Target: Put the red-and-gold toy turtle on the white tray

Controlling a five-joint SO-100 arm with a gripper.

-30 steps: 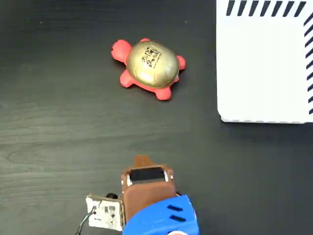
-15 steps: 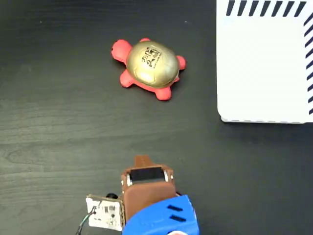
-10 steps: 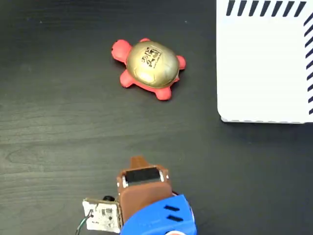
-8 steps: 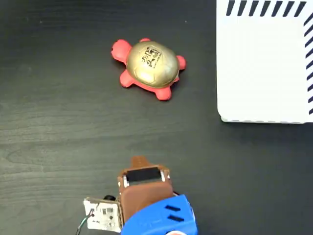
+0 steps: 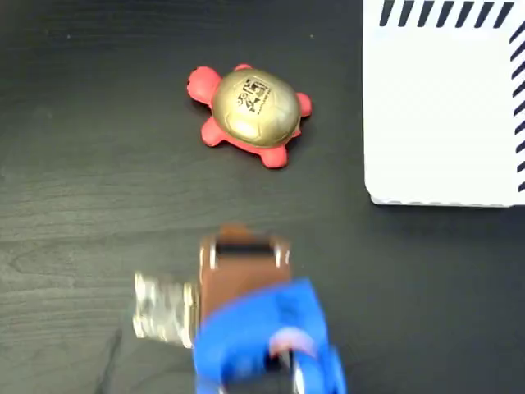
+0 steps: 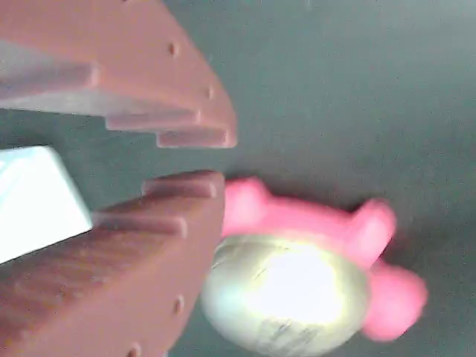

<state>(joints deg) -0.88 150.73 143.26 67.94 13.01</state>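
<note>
Fixed view: red-and-gold toy turtle (image 5: 253, 114) sitting on dark table (image 5: 82, 205), well left of white tray (image 5: 443, 107); gripper (image 5: 238, 238) blurred, short of it | Wrist view: fingers (image 6: 186, 186) standing slightly apart, gripping nothing, turtle just beyond | Progress: grasp, carry, placing all pending

The only print in sight is a small black logo on the gold shell of the red-and-gold toy turtle (image 5: 252, 113) in the fixed view, and its marks are too small to read as letters or numbers. In the wrist view the turtle (image 6: 297, 279) is blurred and no print can be made out.
</note>
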